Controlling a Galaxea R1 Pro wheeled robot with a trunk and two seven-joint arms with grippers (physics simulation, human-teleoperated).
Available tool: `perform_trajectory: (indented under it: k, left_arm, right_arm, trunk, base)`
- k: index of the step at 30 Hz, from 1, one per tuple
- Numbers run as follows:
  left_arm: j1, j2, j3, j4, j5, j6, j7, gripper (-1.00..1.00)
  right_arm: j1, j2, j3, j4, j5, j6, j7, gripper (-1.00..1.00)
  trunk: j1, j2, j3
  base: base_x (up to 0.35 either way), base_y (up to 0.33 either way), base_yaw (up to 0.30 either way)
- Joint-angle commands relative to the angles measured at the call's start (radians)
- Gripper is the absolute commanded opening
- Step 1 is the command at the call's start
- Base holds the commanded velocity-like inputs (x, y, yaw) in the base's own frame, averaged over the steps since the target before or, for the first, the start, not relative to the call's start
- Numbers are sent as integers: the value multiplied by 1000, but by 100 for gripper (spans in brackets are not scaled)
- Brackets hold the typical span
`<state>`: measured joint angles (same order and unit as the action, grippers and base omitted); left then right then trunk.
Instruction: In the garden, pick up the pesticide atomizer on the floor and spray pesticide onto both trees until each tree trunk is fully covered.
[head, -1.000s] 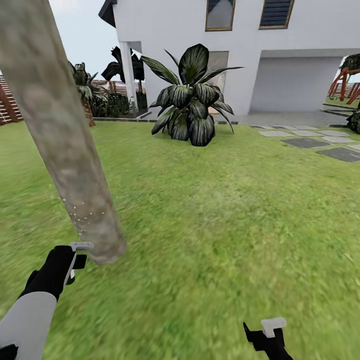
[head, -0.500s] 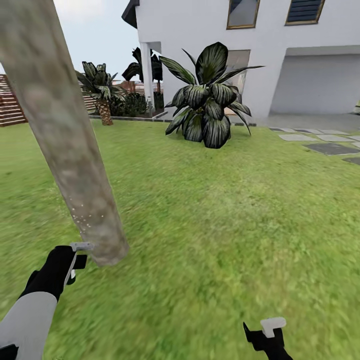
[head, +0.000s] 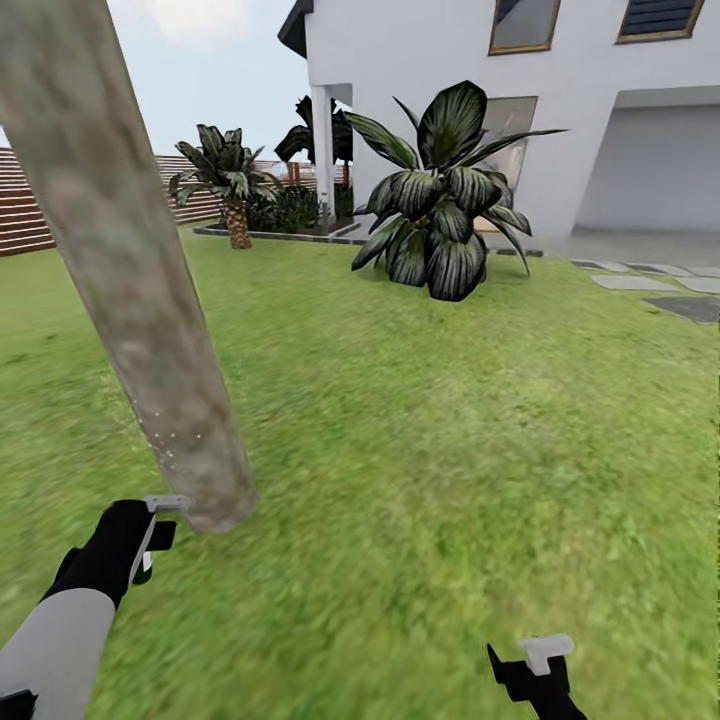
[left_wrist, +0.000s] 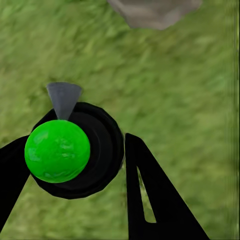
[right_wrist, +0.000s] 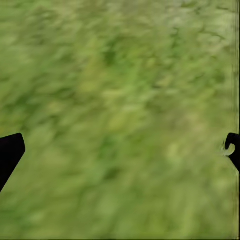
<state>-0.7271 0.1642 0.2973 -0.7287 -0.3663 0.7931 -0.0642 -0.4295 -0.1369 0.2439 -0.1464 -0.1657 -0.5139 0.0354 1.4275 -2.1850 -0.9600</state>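
- Nearest, the left tool (left_wrist: 75, 165) is closed around the pesticide atomizer (left_wrist: 75, 150), a black body with a bright green round cap and a grey nozzle; in the head view the tool's pale tip (head: 165, 503) sits just beside the foot of the tree trunk (head: 150, 330).
- Low on the robot's right, the right tool (right_wrist: 120, 150) is spread wide and holds nothing, with the blurry green floor (right_wrist: 120, 100) under it.
- Just ahead, the trunk leans across the head view, mottled grey-beige, with a scatter of pale specks low on the bark near the left tool; most of it above looks bare, so I judge the covering far from complete.
- Risk: with the nozzle this close and this low, spray may land on one small patch or on the grass, leaving the trunk's far side and upper part uncovered.
- Risk: the black tool could bump the trunk if it edges closer.
- Farther off stand a striped-leaf plant (head: 440, 215), a white house (head: 560, 110), grey stepping stones (head: 650, 285) and a slatted fence (head: 30, 215).
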Motion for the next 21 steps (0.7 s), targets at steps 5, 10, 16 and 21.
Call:
perform_trajectory:
  k: [5, 10, 16, 21]
  left_arm:
    - [0, 1, 7, -6, 1, 0, 1, -100]
    - [0, 2, 8, -8, 9, -2, 4, -100]
    - [0, 2, 8, -7, 10, -2, 6, -100]
    - [0, -1, 5, -4, 62, -28, 4, -100]
  right_arm:
    - [0, 1, 0, -1, 0, 0, 1, 100]
    - [0, 3, 2, -1, 0, 0, 1, 100]
    - [0, 3, 2, -1, 0, 0, 1, 100]
    - [0, 1, 0, -1, 0, 0, 1, 100]
  trunk:
    - [0, 0, 0]
    - [0, 0, 0]
    - [0, 0, 0]
    - [0, 0, 0]
  base:
    - [1, -275, 0]
    - [29, -275, 128]
    - [141, -270, 272]
    - [202, -167, 274]
